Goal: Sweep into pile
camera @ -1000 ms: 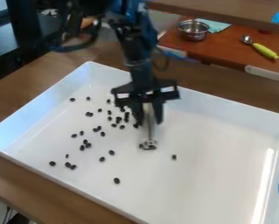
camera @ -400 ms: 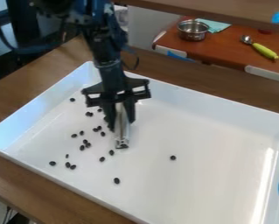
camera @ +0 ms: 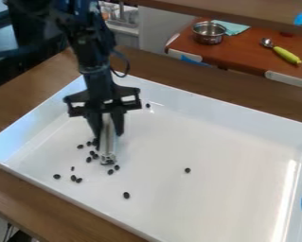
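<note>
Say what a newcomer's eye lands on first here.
Likely the black two-finger end effector, upright over the left part of the big white rectangular tray, a slim silver-grey tool between its fingers. Next, the small black pellets scattered around the tool's lower end. Then the yellow-green-handled metal spoon on the red-brown surface at upper right.

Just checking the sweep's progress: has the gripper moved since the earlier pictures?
Yes, the gripper has moved toward the white tray's left wall in the picture.
</note>
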Robot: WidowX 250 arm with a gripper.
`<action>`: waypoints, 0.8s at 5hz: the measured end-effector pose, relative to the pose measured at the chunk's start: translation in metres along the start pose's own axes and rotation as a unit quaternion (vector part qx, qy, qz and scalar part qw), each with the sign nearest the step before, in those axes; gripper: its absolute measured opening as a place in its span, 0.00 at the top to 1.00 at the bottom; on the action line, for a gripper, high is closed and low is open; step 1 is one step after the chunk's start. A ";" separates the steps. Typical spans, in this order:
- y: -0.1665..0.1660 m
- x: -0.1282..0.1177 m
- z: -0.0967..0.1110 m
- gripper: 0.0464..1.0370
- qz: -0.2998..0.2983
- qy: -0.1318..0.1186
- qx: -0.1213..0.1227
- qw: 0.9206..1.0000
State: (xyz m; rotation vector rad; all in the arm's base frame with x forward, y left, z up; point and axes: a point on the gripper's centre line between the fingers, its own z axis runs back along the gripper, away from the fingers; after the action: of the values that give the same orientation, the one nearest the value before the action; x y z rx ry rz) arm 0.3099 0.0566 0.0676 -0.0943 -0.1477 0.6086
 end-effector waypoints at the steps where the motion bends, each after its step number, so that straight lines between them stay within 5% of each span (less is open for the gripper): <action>1: 0.012 -0.006 0.008 0.67 0.004 -0.024 0.020 1.000; 2: 0.024 -0.011 0.017 0.67 0.008 -0.055 0.045 0.997; 3: 0.010 -0.023 0.031 0.67 0.005 -0.037 0.008 0.999; 4: -0.022 -0.047 0.036 0.67 -0.004 0.015 -0.035 0.999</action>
State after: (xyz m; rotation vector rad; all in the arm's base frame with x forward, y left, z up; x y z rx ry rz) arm 0.2781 0.0134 0.1007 -0.1709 -0.1396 0.5947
